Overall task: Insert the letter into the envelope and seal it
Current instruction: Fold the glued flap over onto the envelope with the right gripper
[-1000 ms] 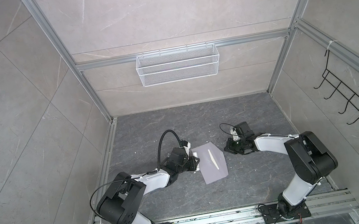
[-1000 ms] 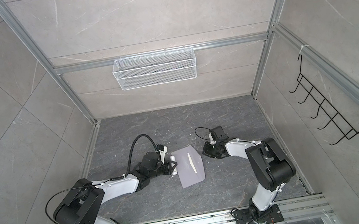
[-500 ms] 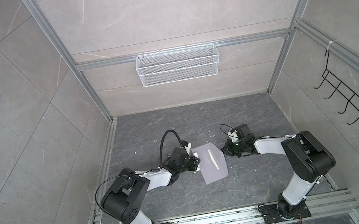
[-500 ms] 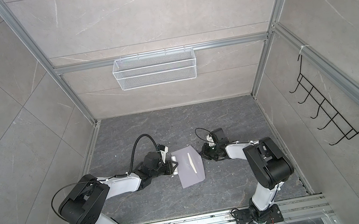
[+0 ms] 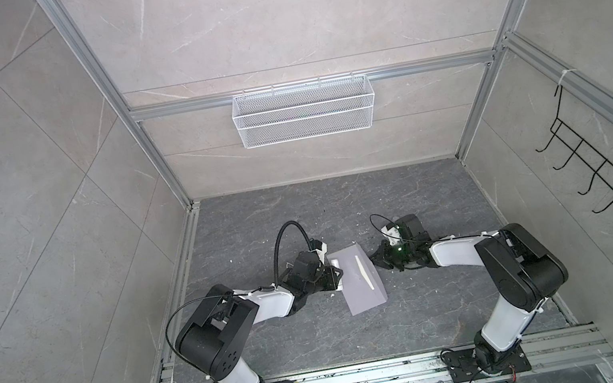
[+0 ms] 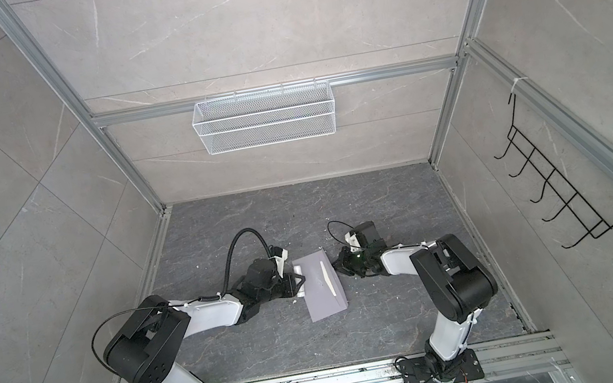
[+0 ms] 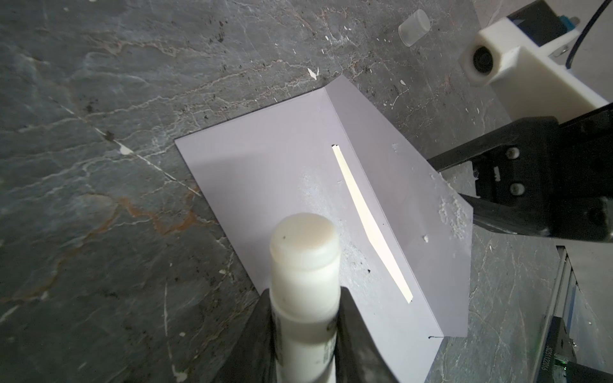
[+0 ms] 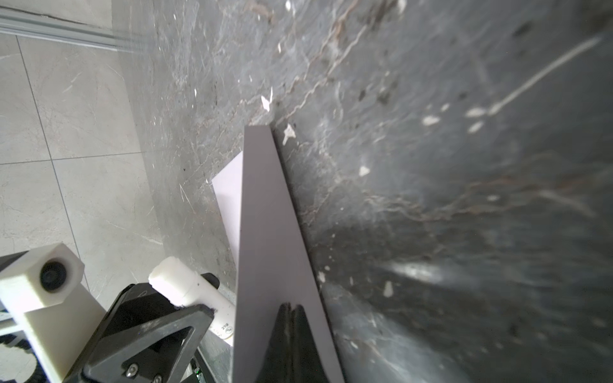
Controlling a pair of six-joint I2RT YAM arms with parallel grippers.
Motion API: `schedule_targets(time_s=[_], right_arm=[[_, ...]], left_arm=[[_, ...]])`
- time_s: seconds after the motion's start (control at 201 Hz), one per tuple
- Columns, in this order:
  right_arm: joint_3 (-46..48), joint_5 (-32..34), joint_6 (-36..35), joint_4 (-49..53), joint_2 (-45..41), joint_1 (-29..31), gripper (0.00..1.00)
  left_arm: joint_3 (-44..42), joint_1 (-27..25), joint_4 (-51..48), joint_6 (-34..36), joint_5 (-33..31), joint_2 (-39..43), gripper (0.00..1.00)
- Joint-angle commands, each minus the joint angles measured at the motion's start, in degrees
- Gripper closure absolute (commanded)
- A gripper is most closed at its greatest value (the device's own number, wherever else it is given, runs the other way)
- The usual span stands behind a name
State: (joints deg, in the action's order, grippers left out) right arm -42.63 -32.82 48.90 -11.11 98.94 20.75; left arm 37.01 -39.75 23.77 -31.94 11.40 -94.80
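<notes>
1. While the envelope [image 5: 357,289] lies on the surface [image 5: 381,197], the closed right claw [image 8: 292,310] pushes its raised flap [image 7: 398,165].
2. The left claw [image 7: 305,298] clamps a glue stick [image 7: 303,245] over the envelope.
3. The letter [image 7: 368,219] shows as a cream sliver inside the envelope.

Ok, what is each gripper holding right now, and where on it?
Left gripper grips the white glue stick around its barrel, just below the exposed glue tip. Right gripper holds nothing; its closed fingers push against the outer side of the envelope's raised flap.
</notes>
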Motion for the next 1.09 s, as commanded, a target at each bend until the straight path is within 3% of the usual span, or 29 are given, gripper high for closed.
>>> schedule_targets(time_s=[0.0,0.578,1.086], right_arm=[[-0.8,-0.3,1.4,-1.4,1.8,1.5,1.0],[-4.7,3.6,0.7,1.6,6.3,7.9,1.0],[-4.5,6.7,-2.3,6.5,6.2,9.8,1.0]], left_arm=[[1.5,-0.2,1.5,-0.2,1.1,-0.6,1.0],[1.2,-0.2,2.2,-0.4,1.0,-1.0,1.0],[2.6,-0.2,2.2,-1.2,1.6,0.5,1.0]])
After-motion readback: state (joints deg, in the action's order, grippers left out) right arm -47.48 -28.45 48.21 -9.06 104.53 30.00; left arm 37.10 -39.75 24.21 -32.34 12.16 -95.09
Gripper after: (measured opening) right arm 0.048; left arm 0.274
